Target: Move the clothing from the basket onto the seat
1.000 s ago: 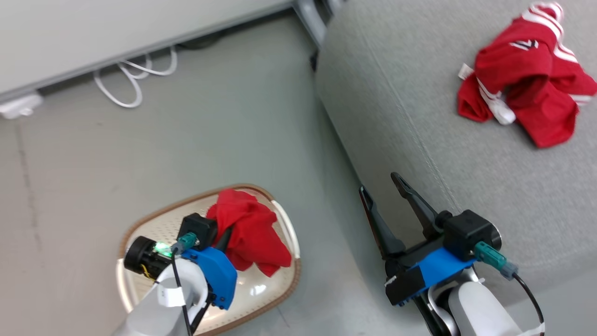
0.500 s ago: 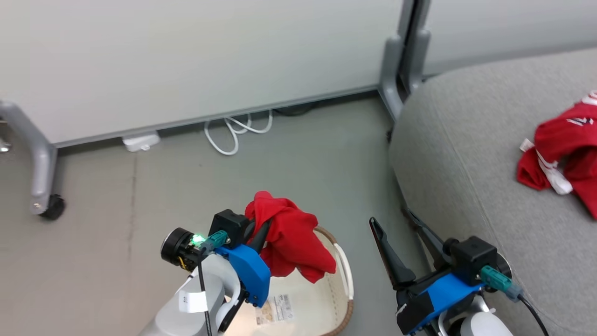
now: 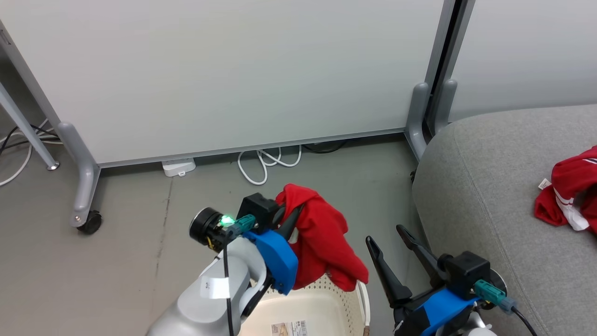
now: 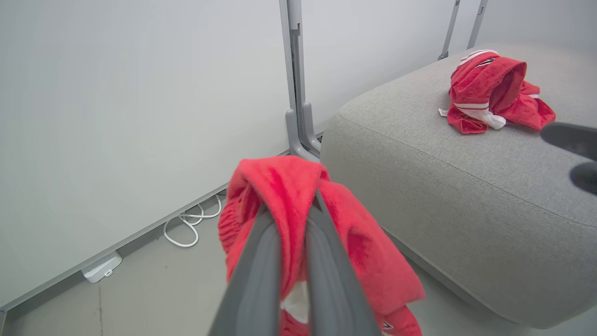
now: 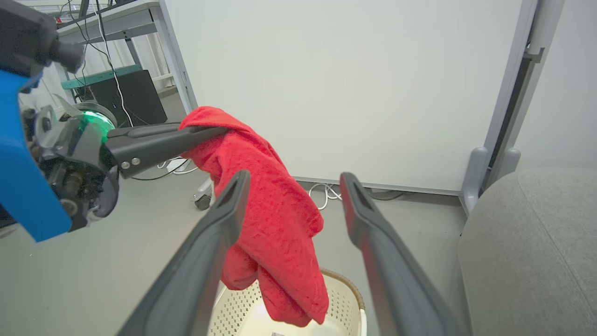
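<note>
The left gripper (image 3: 290,215) was clamped shut on a fold of the red garment (image 3: 322,242), its two dark fingers pressed together with the cloth bunched over their tips. The rest of the red garment hung down in a loose drape over the basket (image 3: 362,298); from the right wrist view its lower end dangled over the basket's open inside, and whether it touched the rim could not be told. The right gripper (image 3: 386,234) stood spread wide and held nothing, between the basket and the seat (image 3: 489,196).

A second garment (image 3: 569,196), red with white stripes, lay crumpled on top of the seat, well apart from both grippers. A small white tag (image 3: 543,183) stuck out at its edge, with no print that could be read.

A paper label (image 3: 289,328) lay on the basket's floor; its lines of print were too small to read. A white sticker (image 3: 214,287) was wrapped on the left forearm, its marks likewise unreadable.
</note>
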